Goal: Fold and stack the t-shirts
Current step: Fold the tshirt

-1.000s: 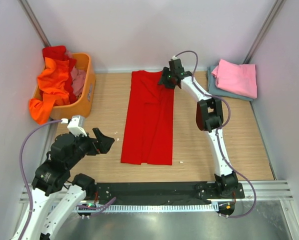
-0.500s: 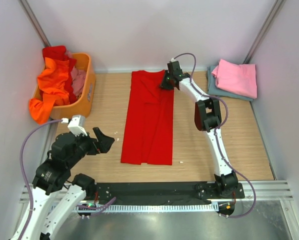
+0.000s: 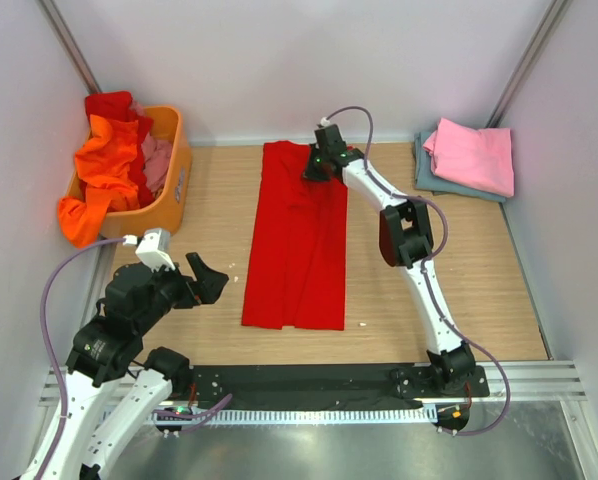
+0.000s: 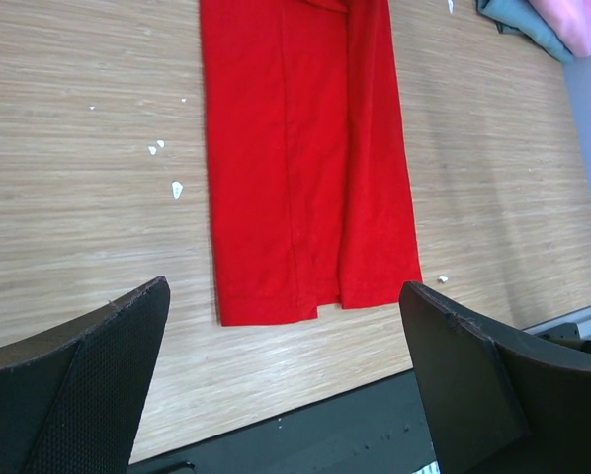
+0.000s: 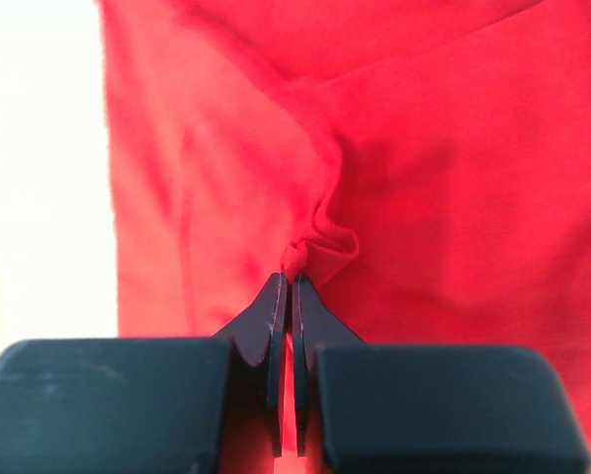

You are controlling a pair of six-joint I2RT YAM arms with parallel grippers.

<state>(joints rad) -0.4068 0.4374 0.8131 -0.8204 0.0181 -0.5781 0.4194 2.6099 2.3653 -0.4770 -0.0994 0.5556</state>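
Red t-shirt (image 3: 297, 240): long soft strip

I see the wooden table (image 3: 499, 280) carrying a red shirt (image 3: 297, 240), laid flat as a long strip down its middle. A basket (image 3: 176, 185) sits at the far left corner. At the far right a grey-blue shirt (image 3: 420, 168) lies folded under a pink shirt (image 3: 471, 155). White specks (image 4: 177, 189) dot the wood left of the red shirt.

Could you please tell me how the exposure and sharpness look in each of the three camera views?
Top external: even, soft light, faint shadows, nothing blurred. Left wrist: wooden table grain crisp, left gripper dark in the foreground. Right wrist: the table blown out near white beside the large bright red cloth t-shirt, itself slightly soft.
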